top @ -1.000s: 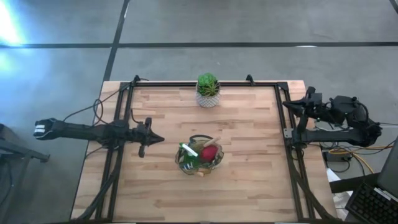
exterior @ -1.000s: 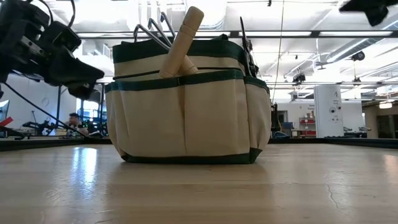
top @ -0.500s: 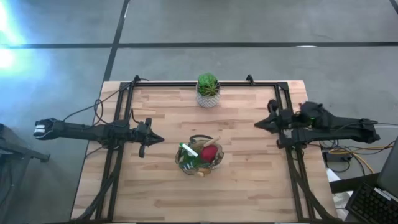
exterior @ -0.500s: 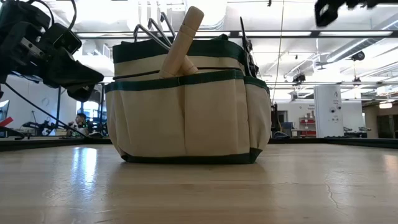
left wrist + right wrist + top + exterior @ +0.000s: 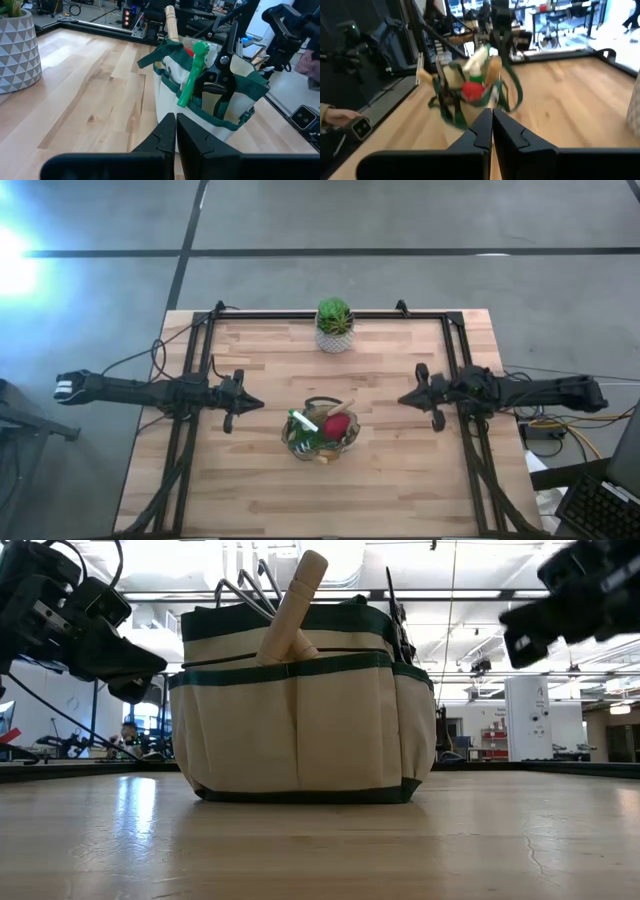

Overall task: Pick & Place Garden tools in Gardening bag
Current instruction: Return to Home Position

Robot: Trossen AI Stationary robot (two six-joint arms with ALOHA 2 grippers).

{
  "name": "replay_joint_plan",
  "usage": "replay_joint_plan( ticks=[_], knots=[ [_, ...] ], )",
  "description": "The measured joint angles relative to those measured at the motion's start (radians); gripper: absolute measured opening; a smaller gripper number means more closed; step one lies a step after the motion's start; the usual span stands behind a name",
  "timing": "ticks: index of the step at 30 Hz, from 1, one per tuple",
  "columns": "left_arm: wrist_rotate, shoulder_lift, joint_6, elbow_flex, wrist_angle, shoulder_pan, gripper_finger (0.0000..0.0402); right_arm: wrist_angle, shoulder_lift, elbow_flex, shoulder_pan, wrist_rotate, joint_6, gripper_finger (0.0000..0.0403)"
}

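The beige gardening bag with green trim stands on its base at the table's middle; it also shows in the low view. In it stand a wooden-handled tool, a green spray bottle, dark shears and a red item. My left gripper hangs shut and empty left of the bag. My right gripper hangs shut and empty right of the bag.
A green plant in a white patterned pot stands at the table's far edge, and shows in the left wrist view. Black frame rails run along the table's left and right sides. Bare wood lies in front of the bag.
My right gripper has swung from above the table's right rail toward the bag, coming down over the table. The left arm and the bag have kept still.
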Motion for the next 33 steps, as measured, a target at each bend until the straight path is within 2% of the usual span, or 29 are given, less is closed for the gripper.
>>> replay_joint_plan(
  ticks=[5,12,19,33],
  knots=[
    [0.0,0.0,0.0,0.0,0.0,0.0,0.0017,0.005,-0.078,-0.108,0.0,-0.004,0.042,0.0008],
    [0.0,0.0,0.0,0.0,0.0,0.0,0.0017,-0.112,-0.203,-0.107,0.0,-0.027,-0.036,0.0008],
    [0.0,0.0,0.0,-0.001,0.0,0.0,0.0018,-0.121,-0.366,-0.107,0.0,-0.041,-0.074,0.0008],
    [0.0,0.0,0.0,-0.001,-0.008,0.001,0.0018,-0.121,-0.272,-0.107,0.0,-0.029,-0.107,0.0008]
  ],
)
